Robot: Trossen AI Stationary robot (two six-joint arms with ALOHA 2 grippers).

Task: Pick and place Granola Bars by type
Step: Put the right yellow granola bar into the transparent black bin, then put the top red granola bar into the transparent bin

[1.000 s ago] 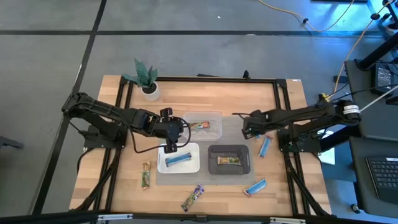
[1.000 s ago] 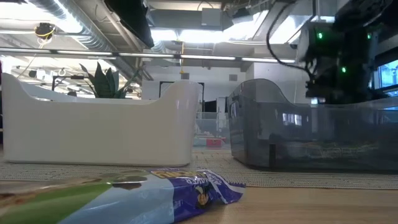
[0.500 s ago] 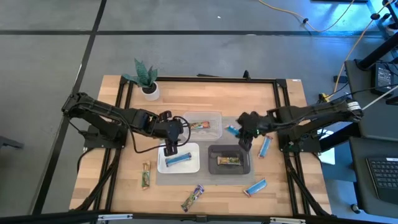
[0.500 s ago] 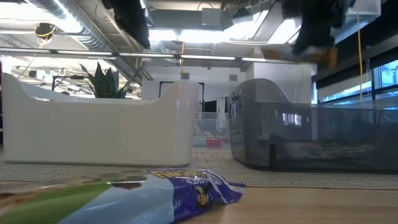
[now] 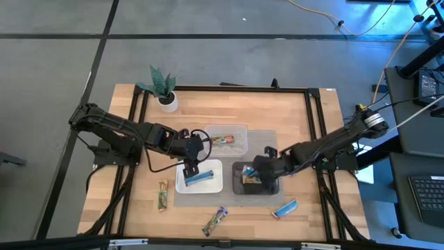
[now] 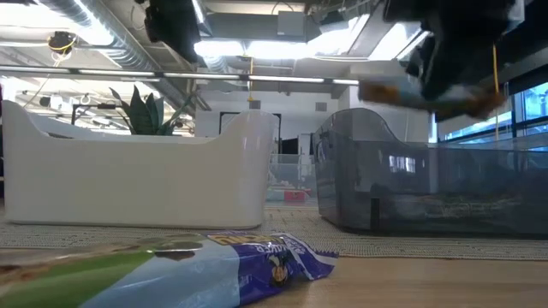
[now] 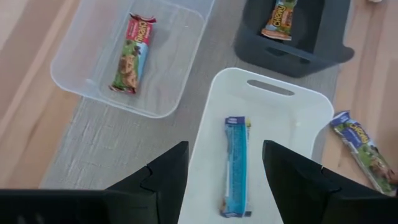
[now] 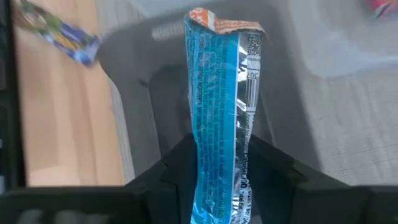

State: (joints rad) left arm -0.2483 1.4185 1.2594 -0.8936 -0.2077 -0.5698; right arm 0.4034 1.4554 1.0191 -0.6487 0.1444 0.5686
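Blue-wrapped bar (image 8: 219, 118) stays out of the pictures' doubt: we grip it about level in our right gripper (image 5: 262, 169) above the black tray (image 5: 272, 186), while the white tray (image 7: 292, 115) (holding its twin (image 7: 236, 165), our left gripper (image 5: 189, 166) spread open above) lies alongside toward the table's left edge.

Even overhead light, soft shadows; low view's foreground wrapper (image 6: 171, 269) blurred.

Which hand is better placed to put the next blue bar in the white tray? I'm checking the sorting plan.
The right hand: it is shut on a blue granola bar over the black tray, beside the white tray. The left hand hovers open and empty over that tray.
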